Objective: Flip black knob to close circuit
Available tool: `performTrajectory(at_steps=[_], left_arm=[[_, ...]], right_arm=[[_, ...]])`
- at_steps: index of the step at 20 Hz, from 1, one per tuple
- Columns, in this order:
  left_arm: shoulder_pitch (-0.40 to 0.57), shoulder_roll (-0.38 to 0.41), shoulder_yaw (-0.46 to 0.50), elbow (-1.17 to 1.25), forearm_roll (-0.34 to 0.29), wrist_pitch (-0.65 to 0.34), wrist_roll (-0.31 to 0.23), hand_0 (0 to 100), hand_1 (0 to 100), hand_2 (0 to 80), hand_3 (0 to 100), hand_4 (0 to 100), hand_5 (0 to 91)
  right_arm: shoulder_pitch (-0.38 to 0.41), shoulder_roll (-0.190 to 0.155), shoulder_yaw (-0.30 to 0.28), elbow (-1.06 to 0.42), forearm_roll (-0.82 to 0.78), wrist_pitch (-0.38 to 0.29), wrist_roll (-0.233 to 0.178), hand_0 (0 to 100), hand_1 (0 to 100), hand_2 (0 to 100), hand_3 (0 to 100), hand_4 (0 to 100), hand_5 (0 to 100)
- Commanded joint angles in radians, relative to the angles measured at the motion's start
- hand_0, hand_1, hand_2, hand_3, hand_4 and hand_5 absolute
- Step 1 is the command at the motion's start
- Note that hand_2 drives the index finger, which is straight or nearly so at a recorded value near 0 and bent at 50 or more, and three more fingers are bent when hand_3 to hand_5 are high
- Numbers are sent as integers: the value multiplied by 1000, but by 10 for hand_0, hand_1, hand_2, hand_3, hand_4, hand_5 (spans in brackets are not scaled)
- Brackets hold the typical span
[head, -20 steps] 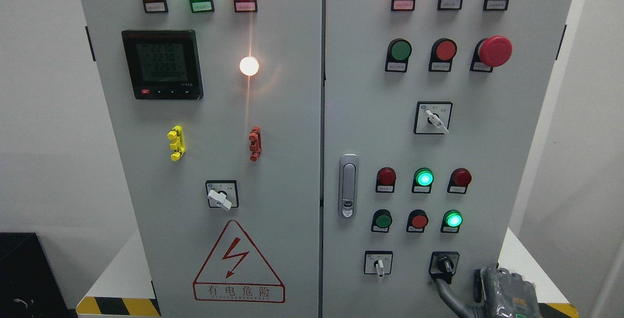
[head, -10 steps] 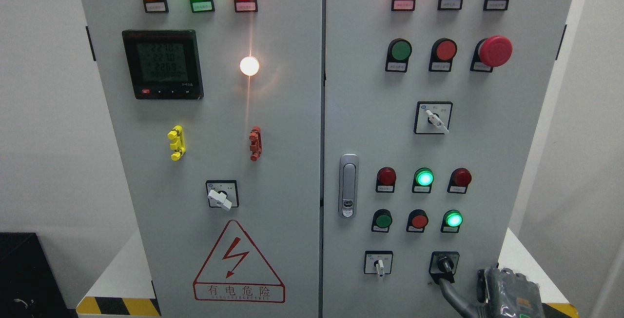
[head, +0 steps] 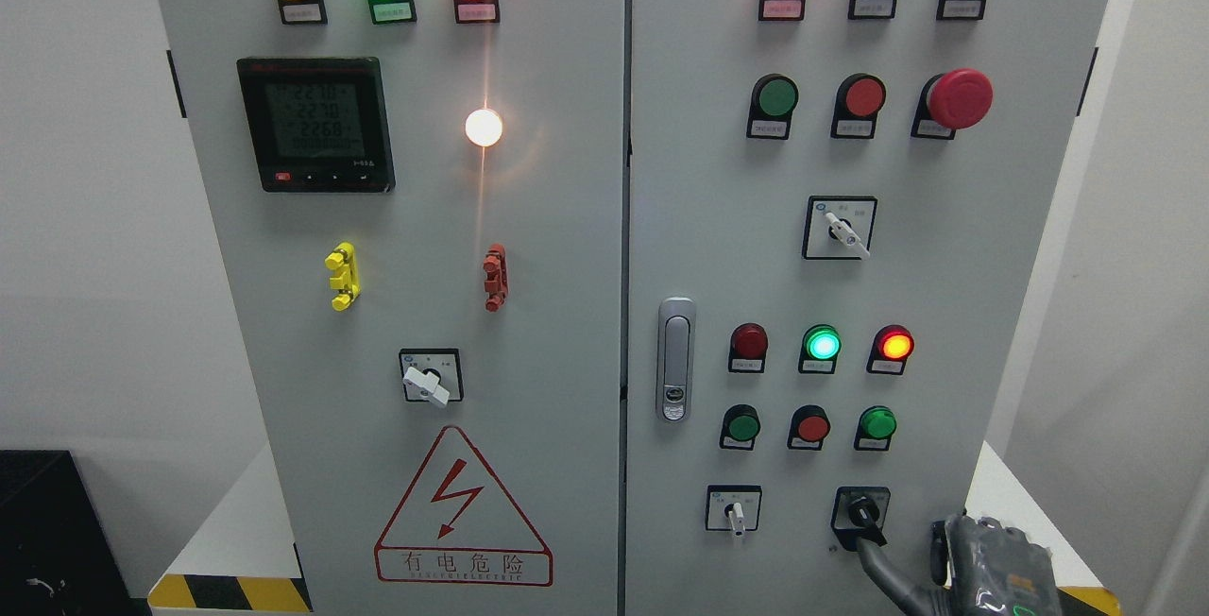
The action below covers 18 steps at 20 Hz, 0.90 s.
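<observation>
The black knob [head: 860,509] sits in a black square plate at the lower right of the grey cabinet's right door [head: 945,266]. My right hand [head: 893,583] comes in at the bottom right corner, mostly cut off by the frame. One dark finger [head: 874,561] stretches up and left, and its tip lies at the knob, over the lower part of the plate. The hand holds nothing. Above the knob, the red lamp [head: 894,345] is lit and the green lamp [head: 878,423] under it is dark. The left arm is out of view.
A white-handled selector [head: 734,512] sits left of the knob. A red mushroom stop button [head: 959,98] juts out at the upper right. A door latch [head: 674,359] is near the seam. The cabinet stands on a white base with a hazard-striped edge [head: 227,592].
The red lamp above the knob has lit and the green lamp below it has gone dark. My right hand has shifted slightly right and down, and the knob has turned a little.
</observation>
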Motion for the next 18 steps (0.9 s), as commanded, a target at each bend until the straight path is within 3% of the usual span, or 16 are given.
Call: performTrajectory(at_steps=[1,18], left_arm=[[23,0,0,-29,0,0,0,120,556,0,0,0,0],[21,0,0,-29,0,0,0,120,556,0,0,0,0]], right_arm=[[-3,1,-21,0,-2,-2,2,0,55,892,1000,968,1000],[-6,-6,-27,-8,-6,-8,2,0,55,892,1000,970,1000]])
